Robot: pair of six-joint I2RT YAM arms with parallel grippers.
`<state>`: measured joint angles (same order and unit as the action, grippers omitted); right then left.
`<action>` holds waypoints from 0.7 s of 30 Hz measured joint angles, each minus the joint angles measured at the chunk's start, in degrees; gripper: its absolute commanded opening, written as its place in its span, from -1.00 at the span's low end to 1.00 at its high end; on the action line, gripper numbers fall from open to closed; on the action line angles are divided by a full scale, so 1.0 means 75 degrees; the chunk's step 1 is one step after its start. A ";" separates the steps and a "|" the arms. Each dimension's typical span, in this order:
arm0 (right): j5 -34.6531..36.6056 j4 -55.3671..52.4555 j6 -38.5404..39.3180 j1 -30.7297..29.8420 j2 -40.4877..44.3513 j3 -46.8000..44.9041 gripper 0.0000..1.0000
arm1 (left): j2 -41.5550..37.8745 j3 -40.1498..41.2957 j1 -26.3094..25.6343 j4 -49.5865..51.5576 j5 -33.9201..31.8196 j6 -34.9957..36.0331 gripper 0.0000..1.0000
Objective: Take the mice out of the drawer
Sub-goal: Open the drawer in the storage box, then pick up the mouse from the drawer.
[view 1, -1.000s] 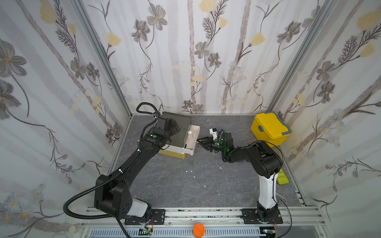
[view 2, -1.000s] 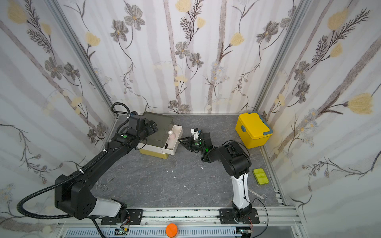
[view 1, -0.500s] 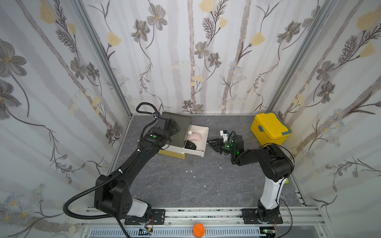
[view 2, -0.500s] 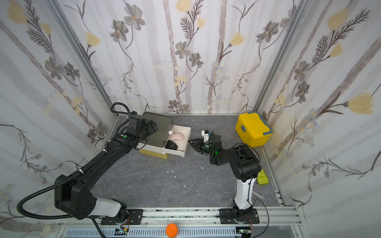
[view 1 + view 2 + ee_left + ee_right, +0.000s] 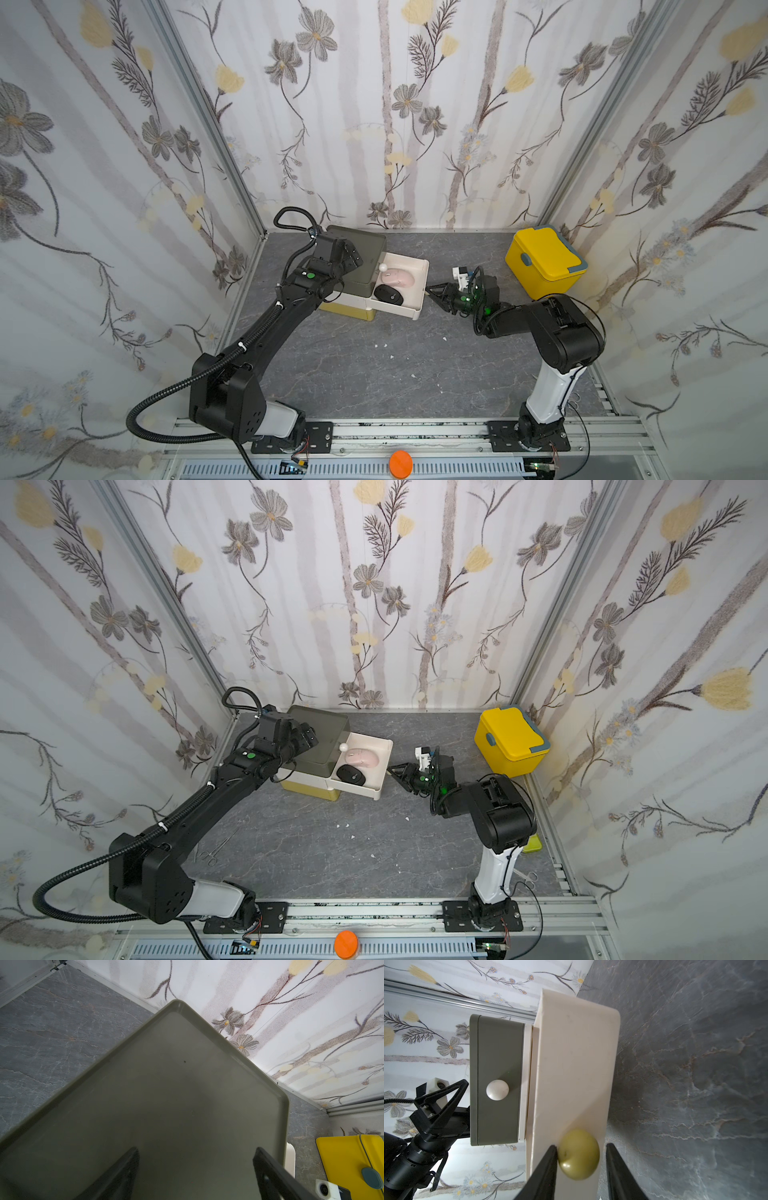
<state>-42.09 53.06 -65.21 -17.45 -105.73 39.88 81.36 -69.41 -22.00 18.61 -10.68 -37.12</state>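
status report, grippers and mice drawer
Left gripper open over olive-grey box top. Right gripper open around green knob. White middle drawer out, pink mouse, black mouse inside. Nothing blocking.

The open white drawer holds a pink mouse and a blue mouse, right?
Not quite. The open white drawer holds a pink mouse and a black mouse, not a blue one. Both top views show this.

Light: bright, even and diffuse, from overhead in both top views.
Shadows: soft; one darker patch on the grey marbled stone counter (image 5: pixel 629 1105), right wrist view.
Glare: pale flowered paper walls (image 5: pixel 228 980) nearly washed out.
Blur: yellow-green ball knob (image 5: pixel 578 1154) smeared, too near the lens.
Distortion: wide-angle; aluminium corner posts (image 5: pixel 199 104) splay toward the frame corners.
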 measured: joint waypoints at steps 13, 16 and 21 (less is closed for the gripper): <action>0.1241 -0.3439 0.1961 0.0111 0.1582 0.0787 0.28 | -0.0303 -0.0280 0.0000 0.0589 0.0458 -0.0058 0.78; 0.1897 -0.4540 0.2932 0.0052 0.2162 0.1361 0.32 | -0.0600 -0.0344 0.0009 0.0699 0.0536 -0.0055 0.80; 0.2754 -0.6108 0.4724 -0.0335 0.2384 0.2457 0.43 | -0.1311 -0.0134 0.0035 0.0787 0.0769 -0.0055 0.82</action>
<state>-21.43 7.25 -29.78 -19.97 -87.85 58.30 71.53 -70.41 -21.74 24.51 -4.91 -37.54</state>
